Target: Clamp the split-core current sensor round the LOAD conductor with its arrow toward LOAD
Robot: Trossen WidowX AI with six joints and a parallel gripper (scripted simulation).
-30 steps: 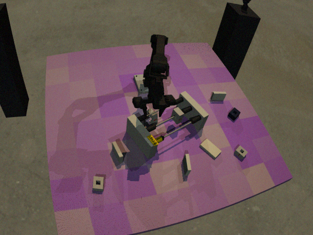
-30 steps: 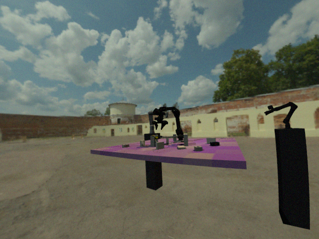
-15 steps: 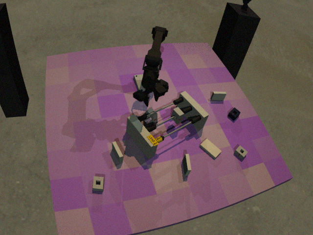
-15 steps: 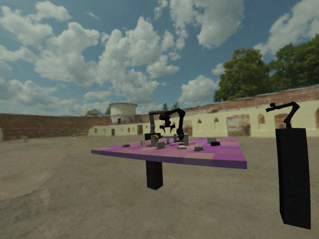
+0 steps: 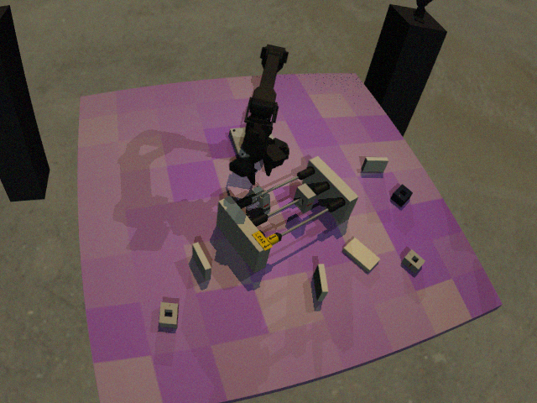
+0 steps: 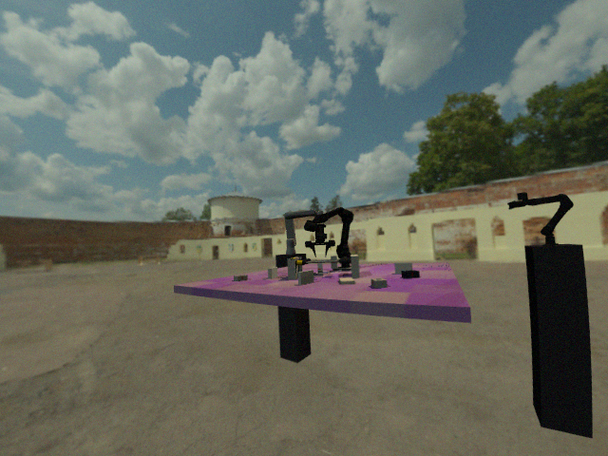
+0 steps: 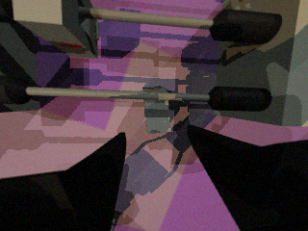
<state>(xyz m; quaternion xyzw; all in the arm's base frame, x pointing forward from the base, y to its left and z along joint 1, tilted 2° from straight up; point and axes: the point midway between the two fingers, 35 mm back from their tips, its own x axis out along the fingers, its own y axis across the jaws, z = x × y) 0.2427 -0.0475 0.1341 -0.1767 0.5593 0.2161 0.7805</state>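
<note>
The open sensor (image 5: 263, 201) (image 7: 158, 120) is a small grey body standing low by the rear conductor (image 5: 279, 185) (image 7: 72, 92), which crosses over it in the wrist view. Its arrow cannot be made out. My gripper (image 5: 260, 178) (image 6: 320, 256) (image 7: 157, 133) is partly open and empty, pointing down above and just behind the sensor. The LOAD conductor (image 5: 303, 223) is the front rod of three, bare along its middle. The yellow LOAD marker (image 5: 262, 239) (image 6: 298, 261) sits on the left end block, its arrows too small to read surely.
The rods run between the left end block (image 5: 238, 238) and the right end block (image 5: 331, 180). A grey-white box (image 5: 304, 197) (image 7: 40, 19) sits round the middle rod. Upright plates (image 5: 200, 262) (image 5: 320, 281) (image 5: 374, 165), a flat block (image 5: 361, 254) and small holed blocks (image 5: 169, 315) (image 5: 401, 196) (image 5: 413, 261) stand around.
</note>
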